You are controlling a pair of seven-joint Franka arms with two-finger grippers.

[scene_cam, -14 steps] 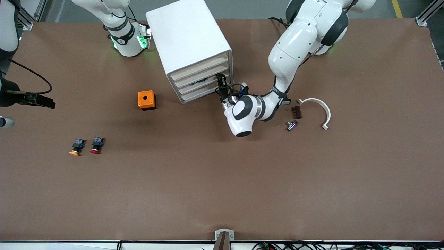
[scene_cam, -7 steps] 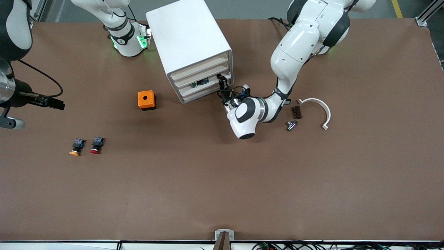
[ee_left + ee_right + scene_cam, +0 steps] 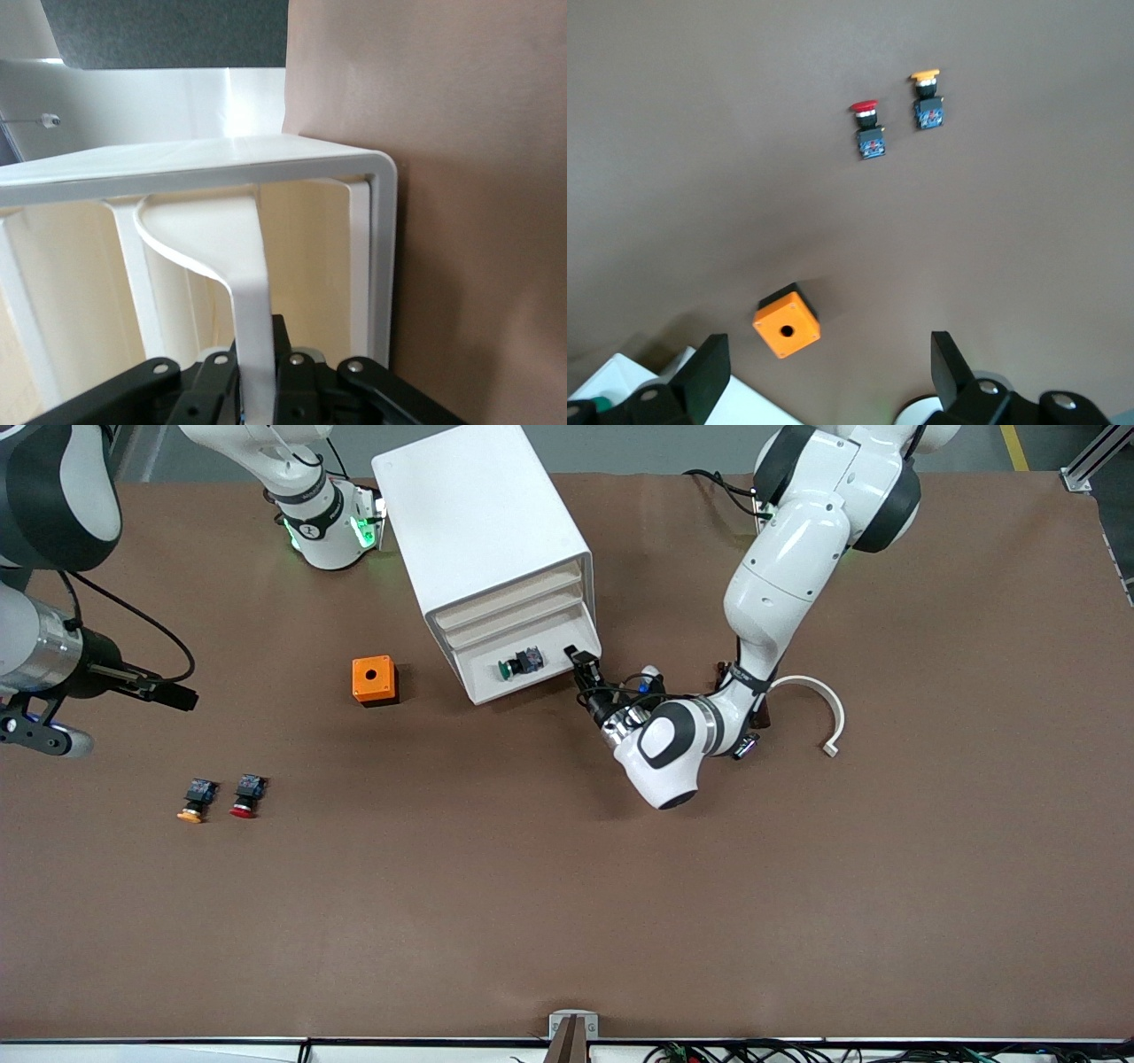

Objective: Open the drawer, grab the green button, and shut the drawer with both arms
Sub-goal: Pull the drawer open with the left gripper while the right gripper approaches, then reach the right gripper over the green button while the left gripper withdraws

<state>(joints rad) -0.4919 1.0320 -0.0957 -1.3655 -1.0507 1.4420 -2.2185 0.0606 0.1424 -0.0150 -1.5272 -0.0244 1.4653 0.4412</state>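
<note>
While my left end effector (image 3: pixel 585 666) is clamped on the handle tab at the corner of the drawer (image 3: pixel 496 682), the drawer sits pulled out of the white cabinet (image 3: pixel 469 522) far enough to show its floor. It's the lowest tray I can see out of the stack. So I'd call step one pretty much done. The green button (image 3: pixel 521 663) is lying on its side in the tray, cap toward my right arm's end of the bench, not touched by anything yet.

My right end effector (image 3: pixel 182 695) hangs over the bare bench (image 3: pixel 567 921) at that end, fingers spread wide, holding nothing, well apart from the cabinet. Still left, by my reckoning: bring it across, pick the green one out, then shove the drawer shut.

Views are fun here. My left wrist camera shows the grip up close, both fingers (image 3: pixel 208 390) pinching the thin white tab (image 3: pixel 244 292), which the front view can't resolve, but it misses the button completely. My right wrist camera only catches a sliver of green at its edge. What it does show is the orange box with a hole (image 3: pixel 787 323) plus the red-capped button (image 3: pixel 868 128) and the yellow-capped button (image 3: pixel 926 97) out on the bench. Decoys, I guess. The front view adds a white curved clip (image 3: pixel 819 708) beside my left arm.
</note>
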